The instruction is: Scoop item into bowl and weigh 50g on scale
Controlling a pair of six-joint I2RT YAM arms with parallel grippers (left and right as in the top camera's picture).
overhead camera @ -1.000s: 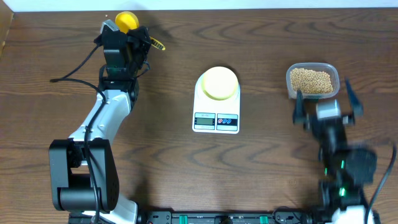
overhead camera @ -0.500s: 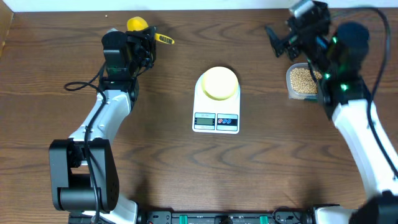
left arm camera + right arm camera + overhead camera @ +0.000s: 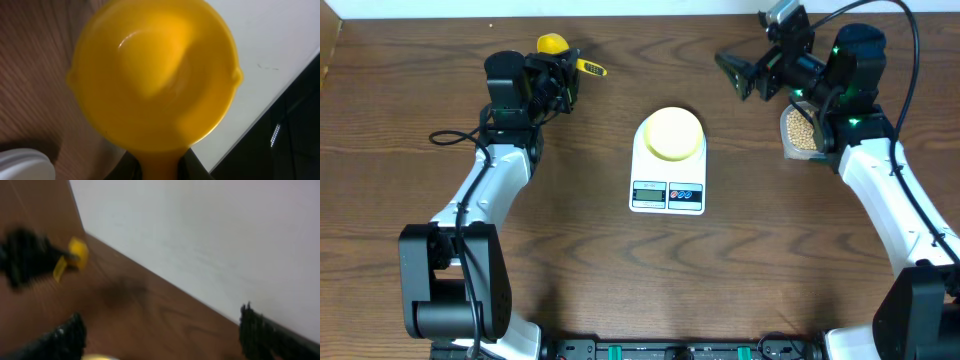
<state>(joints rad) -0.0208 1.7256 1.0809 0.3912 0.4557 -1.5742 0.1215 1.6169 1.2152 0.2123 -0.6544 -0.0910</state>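
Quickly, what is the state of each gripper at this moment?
Left gripper: closed on the handle of the yellow plastic long-handled scoop.
Right gripper: open, holding nothing.

The tabletop (image 3: 740, 270) is dark wood with visible grain and a dull, matt finish. The scoop (image 3: 155, 75) is smooth yellow plastic, glossy, with soft highlights inside. The scale (image 3: 667, 172) looks like smooth white plastic. The bowl (image 3: 673, 134) reads matt.
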